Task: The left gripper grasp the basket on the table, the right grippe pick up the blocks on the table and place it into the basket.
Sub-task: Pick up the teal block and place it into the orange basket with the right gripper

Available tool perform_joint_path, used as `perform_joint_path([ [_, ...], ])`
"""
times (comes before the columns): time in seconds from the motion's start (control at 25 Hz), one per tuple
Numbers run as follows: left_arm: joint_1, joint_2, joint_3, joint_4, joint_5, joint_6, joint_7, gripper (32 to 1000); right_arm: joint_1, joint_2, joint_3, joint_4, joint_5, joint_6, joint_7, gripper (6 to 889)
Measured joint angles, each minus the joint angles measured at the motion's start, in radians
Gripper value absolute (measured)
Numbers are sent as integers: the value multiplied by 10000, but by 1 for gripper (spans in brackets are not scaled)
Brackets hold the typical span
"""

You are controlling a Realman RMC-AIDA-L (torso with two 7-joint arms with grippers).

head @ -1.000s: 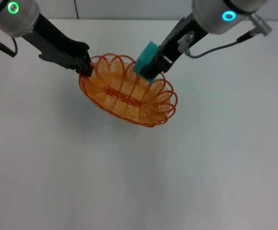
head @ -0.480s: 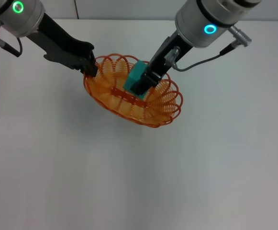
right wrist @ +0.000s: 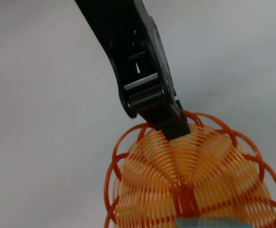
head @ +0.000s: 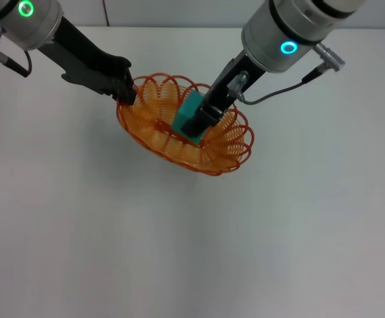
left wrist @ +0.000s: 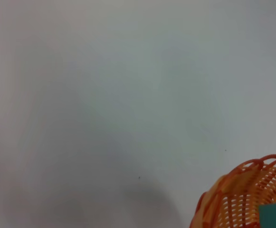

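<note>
**Cube held low inside the gripped basket**

Upper centre of the head view: the left gripper [head: 127,93] is clamped on the scalloped rim of the orange basket [head: 149,129], which is held above the white table [head: 79,232]. The right gripper [head: 193,126] reaches down inside the basket, fingers closed on the teal block [head: 187,118]; whether the block touches the base cannot be judged.

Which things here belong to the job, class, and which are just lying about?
Part of the job:
left end effector, shut on the basket rim
basket
right end effector, holding the block inside the basket
teal block
table

Lying about:
nothing else visible
</note>
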Motion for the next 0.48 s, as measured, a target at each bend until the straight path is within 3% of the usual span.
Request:
perform_joint_path([
  [0.48, -56, 0, -36, 31, 0, -38, 19, 95, 34, -1, 67, 149, 7, -14, -2, 519],
])
